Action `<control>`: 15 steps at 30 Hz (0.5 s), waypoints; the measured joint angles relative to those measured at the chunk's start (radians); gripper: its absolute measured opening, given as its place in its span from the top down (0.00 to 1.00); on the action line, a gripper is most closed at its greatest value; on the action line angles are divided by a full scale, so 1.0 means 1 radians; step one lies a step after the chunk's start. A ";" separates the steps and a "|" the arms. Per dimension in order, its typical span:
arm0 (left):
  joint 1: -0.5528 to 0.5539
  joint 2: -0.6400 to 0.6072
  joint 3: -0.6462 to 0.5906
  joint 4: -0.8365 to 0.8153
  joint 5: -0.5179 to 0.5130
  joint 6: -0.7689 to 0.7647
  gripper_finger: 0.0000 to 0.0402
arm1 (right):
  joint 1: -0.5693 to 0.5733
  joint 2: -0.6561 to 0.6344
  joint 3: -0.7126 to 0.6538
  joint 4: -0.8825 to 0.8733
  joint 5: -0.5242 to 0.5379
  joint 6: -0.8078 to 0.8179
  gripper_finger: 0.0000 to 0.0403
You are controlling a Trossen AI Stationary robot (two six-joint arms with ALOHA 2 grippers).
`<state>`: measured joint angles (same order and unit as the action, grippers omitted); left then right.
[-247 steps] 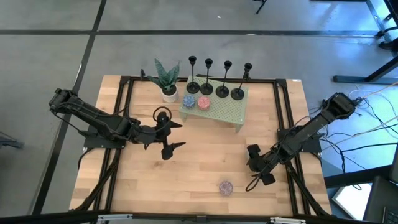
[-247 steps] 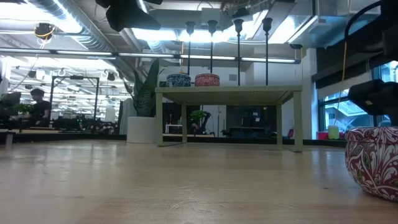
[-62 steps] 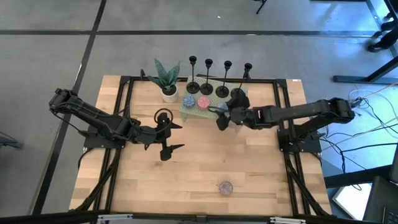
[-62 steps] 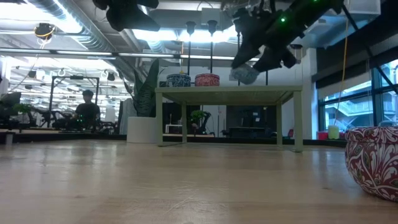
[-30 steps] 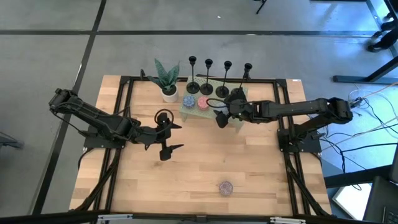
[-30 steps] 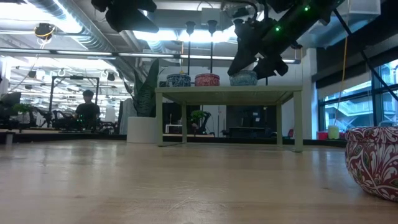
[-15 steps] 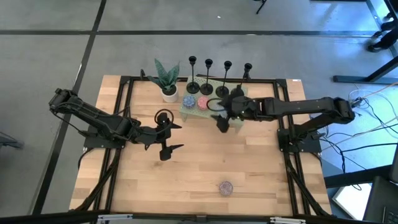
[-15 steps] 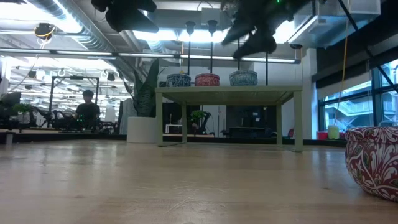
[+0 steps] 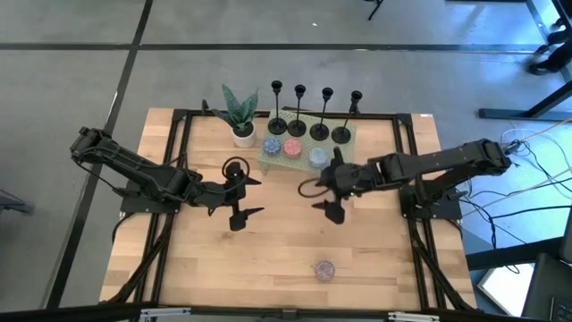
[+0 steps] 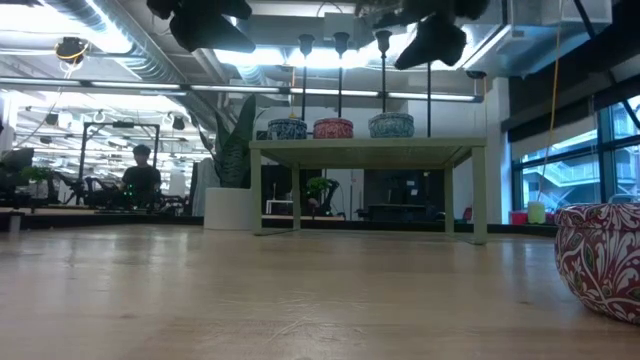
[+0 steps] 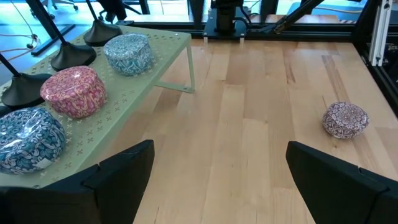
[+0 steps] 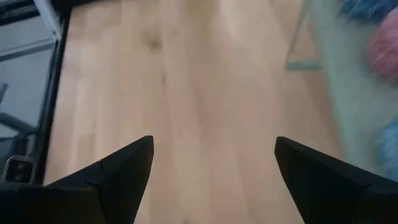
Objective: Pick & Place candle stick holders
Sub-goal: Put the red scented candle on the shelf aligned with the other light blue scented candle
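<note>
Four black candle stick holders [image 9: 309,129] stand by their disc bases in a row along the far edge of a small pale green perforated stand [image 9: 332,162]; their stems show in the low view [image 10: 383,80]. Three speckled round tins, blue [image 9: 271,146], pink [image 9: 291,148] and light blue [image 9: 317,157], sit on the stand in front of them. My right gripper [image 9: 322,199] is open and empty, in front of the stand over the bare table. My left gripper [image 9: 239,190] is open and empty, left of the stand.
A potted plant [image 9: 239,114] stands left of the stand. A purple speckled tin [image 9: 323,269] lies near the table's near edge; it also shows in the left wrist view [image 11: 346,119]. Black frame rails [image 9: 179,143] run along the table's sides.
My right gripper has set the light blue tin on the stand beside the pink one, let go of it, and drawn back toward the table's near edge, open and empty. The tin stays on the stand.
</note>
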<state>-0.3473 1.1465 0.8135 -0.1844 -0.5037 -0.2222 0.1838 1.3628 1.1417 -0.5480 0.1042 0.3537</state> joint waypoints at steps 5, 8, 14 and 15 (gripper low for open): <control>0.000 0.000 0.000 0.000 0.000 0.000 0.10 | 0.082 0.000 -0.001 -0.028 -0.043 0.080 0.16; 0.000 0.000 0.000 0.000 0.000 0.000 0.10 | 0.148 0.008 -0.001 -0.025 -0.113 0.085 0.16; 0.000 0.000 0.000 0.000 0.000 0.000 0.10 | 0.281 0.080 -0.001 -0.021 -0.127 0.033 0.16; 0.000 0.000 0.000 0.000 0.000 0.000 0.10 | 0.297 0.101 -0.001 -0.012 -0.127 0.026 0.16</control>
<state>-0.3470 1.1465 0.8135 -0.1841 -0.5037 -0.2222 0.4803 1.4634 1.1404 -0.5604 -0.0223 0.3800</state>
